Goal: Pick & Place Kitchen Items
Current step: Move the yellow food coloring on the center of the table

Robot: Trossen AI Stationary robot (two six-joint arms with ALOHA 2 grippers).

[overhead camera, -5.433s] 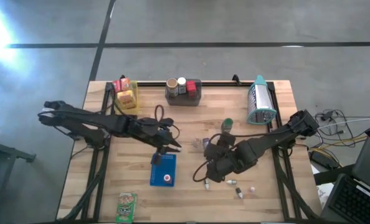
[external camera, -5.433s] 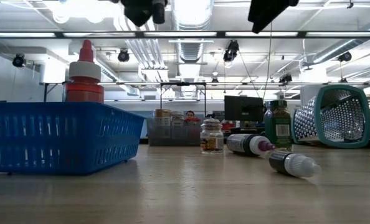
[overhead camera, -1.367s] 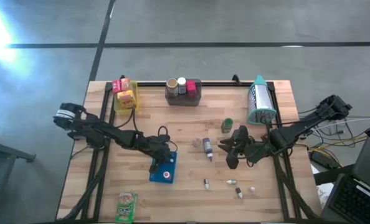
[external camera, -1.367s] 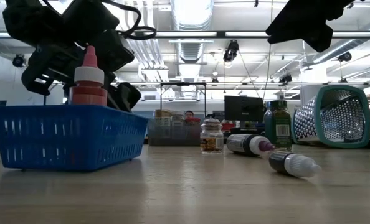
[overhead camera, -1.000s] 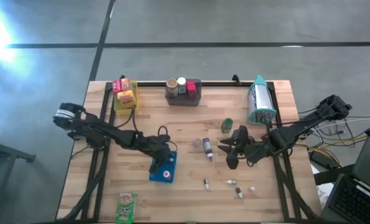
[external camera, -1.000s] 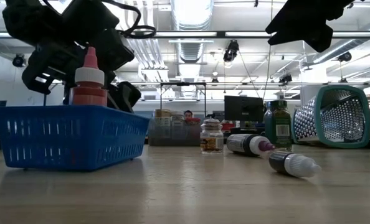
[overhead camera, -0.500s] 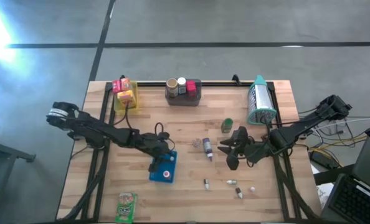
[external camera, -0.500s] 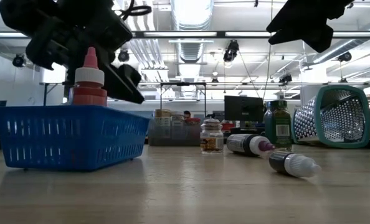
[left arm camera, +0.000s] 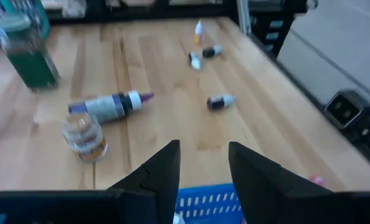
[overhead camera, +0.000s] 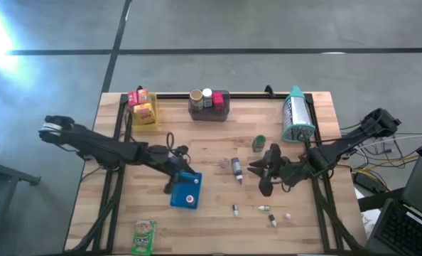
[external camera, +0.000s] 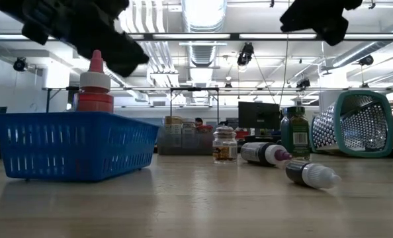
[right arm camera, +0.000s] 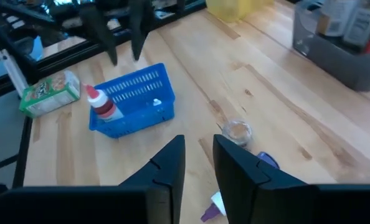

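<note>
So the left claw (overhead camera: 170, 186) sits just left of center in the overhead shot, right at the upper left corner of the blue basket (overhead camera: 185, 193). Its own wrist cam shows the 2 fingers (left arm camera: 162, 167) with a narrow gap and nothing between them, so it's slightly open and empty. The red squeeze bottle with the white cap (external camera: 94, 87) stands upright inside that basket, and the low cam has the left arm as a dark blob above it, clear of it.

The right claw (overhead camera: 262, 175) hangs right of center in the overhead frame, over the counter (overhead camera: 218, 142). Its fingers (right arm camera: 166, 163) are close together with a thin slit, holding nothing.

Loose stuff: a small glass jar (overhead camera: 225, 164) stands upright near the middle. Just beside it a purple-tipped bottle (overhead camera: 236, 169) lies on its side. A green bottle (overhead camera: 258, 143) stands a bit up and right of those. 3 or 4 tiny bottles (overhead camera: 268, 209) are scattered on their sides lower right of center, one with a dark body and white cap (external camera: 310, 173) closest to the low cam.

A green snack packet (overhead camera: 144, 235) lies at the lower left edge of the counter. Along the top edge are a yellow bin (overhead camera: 143, 112) with small boxes, a grey bin (overhead camera: 209, 107) with jars and cans, and a teal-trimmed metal grater (overhead camera: 297, 121) tipped on its side at the upper right.
</note>
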